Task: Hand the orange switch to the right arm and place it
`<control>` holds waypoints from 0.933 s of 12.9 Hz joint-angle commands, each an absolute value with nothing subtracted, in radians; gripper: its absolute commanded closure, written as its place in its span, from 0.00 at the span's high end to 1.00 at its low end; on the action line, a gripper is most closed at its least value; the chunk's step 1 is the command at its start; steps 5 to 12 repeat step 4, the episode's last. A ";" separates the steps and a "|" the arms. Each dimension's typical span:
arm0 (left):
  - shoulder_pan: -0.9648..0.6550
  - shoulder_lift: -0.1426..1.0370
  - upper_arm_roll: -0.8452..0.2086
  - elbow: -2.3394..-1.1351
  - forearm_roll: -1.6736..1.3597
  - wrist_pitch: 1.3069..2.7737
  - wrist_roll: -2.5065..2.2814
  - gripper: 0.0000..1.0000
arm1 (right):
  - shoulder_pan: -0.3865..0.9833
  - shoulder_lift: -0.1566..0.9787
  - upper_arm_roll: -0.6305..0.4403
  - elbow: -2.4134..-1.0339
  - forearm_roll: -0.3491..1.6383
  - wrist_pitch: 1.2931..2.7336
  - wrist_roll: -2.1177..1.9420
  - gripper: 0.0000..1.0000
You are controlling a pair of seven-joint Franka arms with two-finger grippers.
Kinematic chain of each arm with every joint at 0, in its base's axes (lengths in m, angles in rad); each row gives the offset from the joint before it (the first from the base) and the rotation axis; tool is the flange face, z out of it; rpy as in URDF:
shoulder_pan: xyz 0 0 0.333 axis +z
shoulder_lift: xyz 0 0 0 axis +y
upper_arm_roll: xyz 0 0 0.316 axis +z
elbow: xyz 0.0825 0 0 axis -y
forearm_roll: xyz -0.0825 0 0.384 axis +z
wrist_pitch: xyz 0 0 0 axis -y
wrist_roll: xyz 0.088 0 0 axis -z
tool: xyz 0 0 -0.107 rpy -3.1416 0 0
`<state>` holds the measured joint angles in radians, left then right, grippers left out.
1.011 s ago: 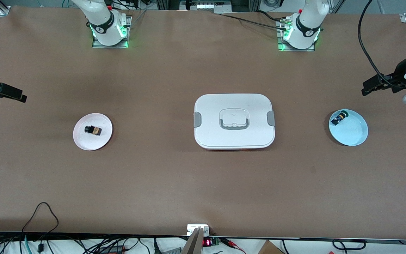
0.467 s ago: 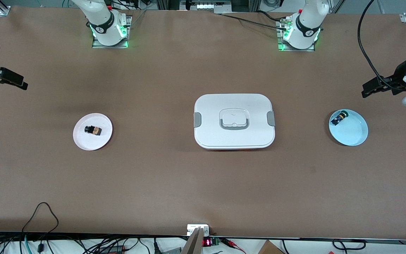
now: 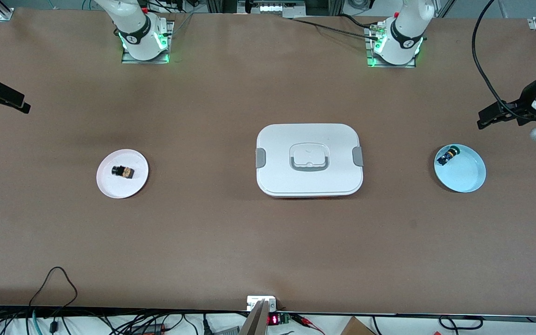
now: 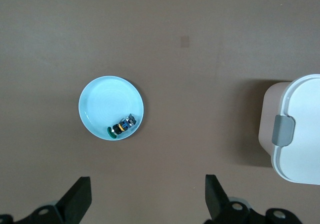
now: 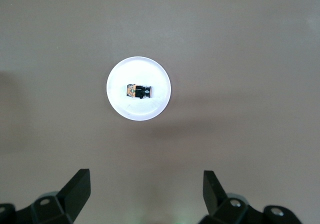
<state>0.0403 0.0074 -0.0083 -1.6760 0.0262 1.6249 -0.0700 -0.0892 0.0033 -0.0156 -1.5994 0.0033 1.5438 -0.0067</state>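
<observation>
The orange switch (image 3: 123, 171), a tiny black block with amber pieces, lies on a small white plate (image 3: 110, 188) toward the right arm's end of the table. In the right wrist view the switch (image 5: 138, 91) lies on its plate (image 5: 135, 114). My right gripper (image 3: 20, 104) hangs open and empty over bare table at that end, apart from the plate; its jaws (image 5: 147, 184) stand wide. My left gripper (image 3: 486, 116) hangs open and empty over the table beside a light-blue plate (image 3: 468, 179); its jaws (image 4: 147, 186) stand wide.
A small black part with a green cap (image 3: 447, 155) lies in the blue plate, also in the left wrist view (image 4: 121, 127). A white lidded box (image 3: 309, 159) with grey clasps stands mid-table. Cables run along the table's front edge.
My right gripper has drifted away from the white plate, toward the arm bases' side of the table. The left gripper has barely shifted. The switch and plates have not moved.
</observation>
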 commanded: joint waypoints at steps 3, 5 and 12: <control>0.029 0.008 -0.005 -1.667 0.055 1.628 -0.069 1.00 | -0.095 -0.008 -0.006 -1.598 0.011 1.546 -0.020 1.00; 0.031 0.008 -0.005 -1.667 0.055 1.628 -0.069 1.00 | -0.095 -0.008 -0.006 -1.598 0.011 1.546 -0.021 1.00; 0.031 0.008 -0.005 -1.667 0.055 1.628 -0.069 1.00 | -0.095 -0.008 -0.006 -1.598 0.011 1.546 -0.021 1.00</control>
